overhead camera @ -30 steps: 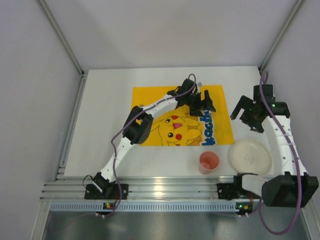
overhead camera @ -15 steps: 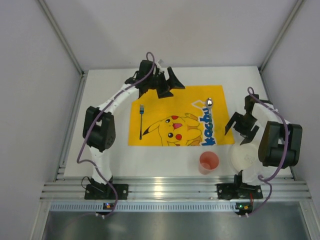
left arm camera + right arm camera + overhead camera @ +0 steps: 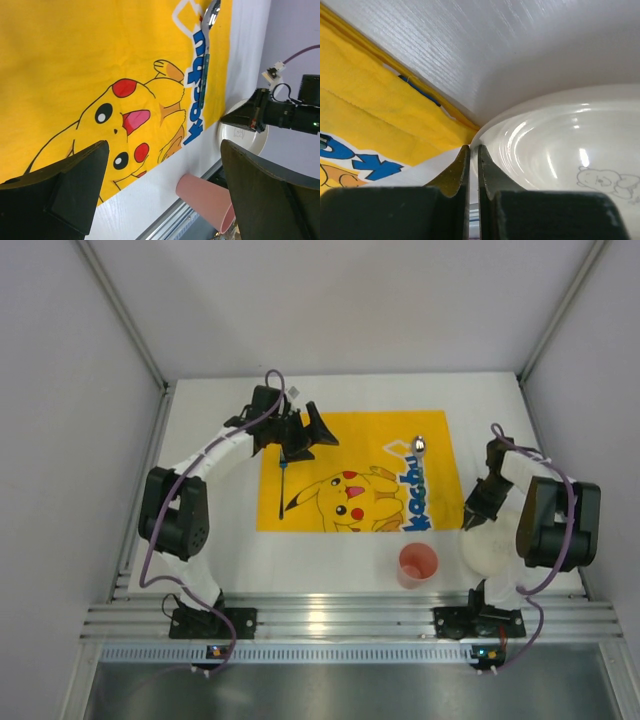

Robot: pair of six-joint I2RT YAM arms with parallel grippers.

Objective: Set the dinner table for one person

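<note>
Left gripper (image 3: 310, 440) has slid nearer, above the fork (image 3: 282, 485); right gripper (image 3: 473, 518) has dropped to the plate (image 3: 485, 552) by the dinner table (image 3: 200, 530)'s near-right corner. Left wrist: fingers (image 3: 65, 195) spread wide, mat (image 3: 75, 60) reads "kachu". Right wrist: fingers (image 3: 452, 172) pressed nearly together at the plate's rim.

count by kind: one table (image 3: 330, 560), one yellow mat (image 3: 355, 470), one white plate (image 3: 484, 552), one pink cup (image 3: 417, 564), one fork (image 3: 282, 490), one spoon (image 3: 420, 444).

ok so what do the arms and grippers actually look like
The left arm and right arm are white shells with chunky black joints, each with a purple cable. The left gripper and right gripper have two matte black, wedge-shaped fingers.
</note>
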